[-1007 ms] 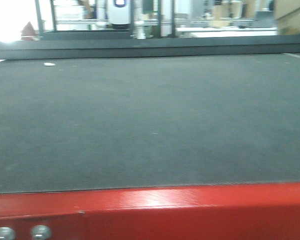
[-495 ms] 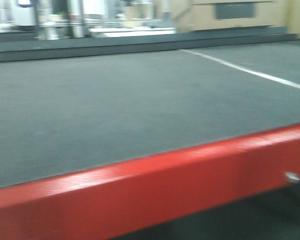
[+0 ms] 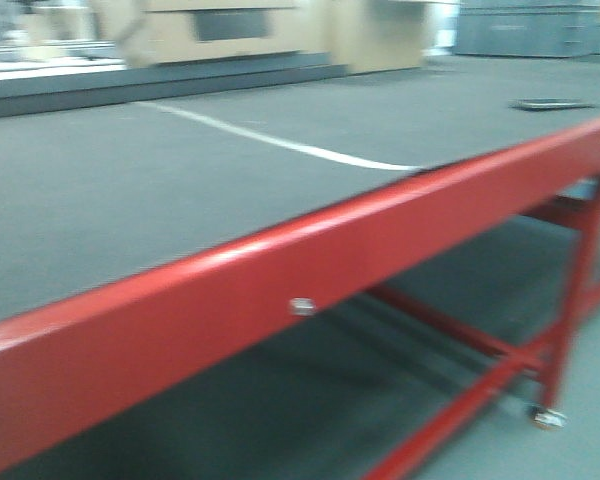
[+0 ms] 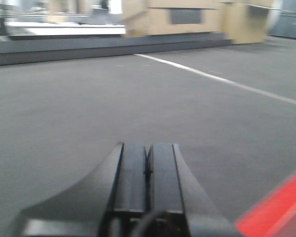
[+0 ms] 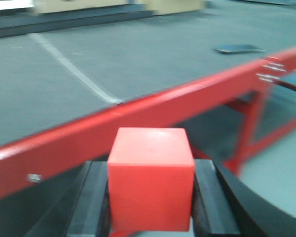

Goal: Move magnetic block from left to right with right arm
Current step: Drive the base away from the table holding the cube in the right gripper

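Left wrist-mounted view first: black left gripper [image 4: 148, 168] pressed together, pads flush with nothing between, low over the grey felt-like table top [image 4: 89, 108]. Thin white painted line [image 4: 227, 81] slanting toward the right edge, and a sliver of the glossy red metal edge rail [image 4: 281, 207] at the near right corner. Exterior front-facing view, blurred: grey top behind the red rail, white line meeting the near edge about midway. Flat dark tray-like object [image 3: 550, 103] lying near the far right corner, with red legs and a small caster [image 3: 545, 418] below. Right wrist-mounted view: small bright-red matte cube [image 5: 151, 182], the magnetic block, pinched between the two black fingers [image 5: 91, 197] of the right gripper [image 5: 151, 170]. Held in the air, seemingly short of the table's near edge rather than over the top. Judged as mid-carry toward the right side. To finish well: lift clear of the rail before crossing the near edge, and keep the pinch firm and the cube level. Pick a bare patch right of the white line and well apart from the dark flat object. Lower until the underside meets the top, only then spread the fingers, and pull straight up so as not to drag the cube.
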Robot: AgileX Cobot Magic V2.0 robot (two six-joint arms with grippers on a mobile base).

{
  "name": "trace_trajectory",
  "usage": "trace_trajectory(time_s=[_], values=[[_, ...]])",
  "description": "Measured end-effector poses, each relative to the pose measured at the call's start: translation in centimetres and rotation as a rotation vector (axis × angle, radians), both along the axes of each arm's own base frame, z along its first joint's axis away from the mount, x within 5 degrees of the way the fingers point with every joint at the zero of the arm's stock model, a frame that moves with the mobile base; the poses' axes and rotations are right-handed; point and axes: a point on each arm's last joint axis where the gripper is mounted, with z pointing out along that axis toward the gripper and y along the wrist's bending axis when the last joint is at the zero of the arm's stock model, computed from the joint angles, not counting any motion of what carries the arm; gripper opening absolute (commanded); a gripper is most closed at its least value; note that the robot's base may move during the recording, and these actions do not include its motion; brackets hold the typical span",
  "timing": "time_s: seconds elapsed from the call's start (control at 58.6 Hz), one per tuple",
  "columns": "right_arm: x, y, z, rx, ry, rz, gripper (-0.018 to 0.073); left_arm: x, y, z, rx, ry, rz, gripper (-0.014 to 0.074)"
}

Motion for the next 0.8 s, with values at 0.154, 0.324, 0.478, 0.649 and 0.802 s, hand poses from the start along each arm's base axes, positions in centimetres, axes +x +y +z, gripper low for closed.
trace_trajectory(time_s=[0.154,0.324,0.478,0.649,0.802], values=[[0.0,0.0,0.0,0.0,0.0,0.0,0.0192,0.0,0.0,0.0,0.0,0.0,0.0,-0.0117],[0.0,0.0,-0.01,0.0,0.001,0.0,0.0192,0.0,0.0,0.0,0.0,0.0,0.0,-0.0117],[0.0,0.0,-0.01,0.0,0.001,0.0,0.0192,0.0,0.0,0.0,0.0,0.0,0.0,-0.0117],[0.0,0.0,-0.01,0.0,0.001,0.0,0.0192,0.0,0.0,0.0,0.0,0.0,0.0,-0.0117],[0.0,0.0,-0.01,0.0,0.001,0.0,0.0192,0.0,0.0,0.0,0.0,0.0,0.0,-0.0117]])
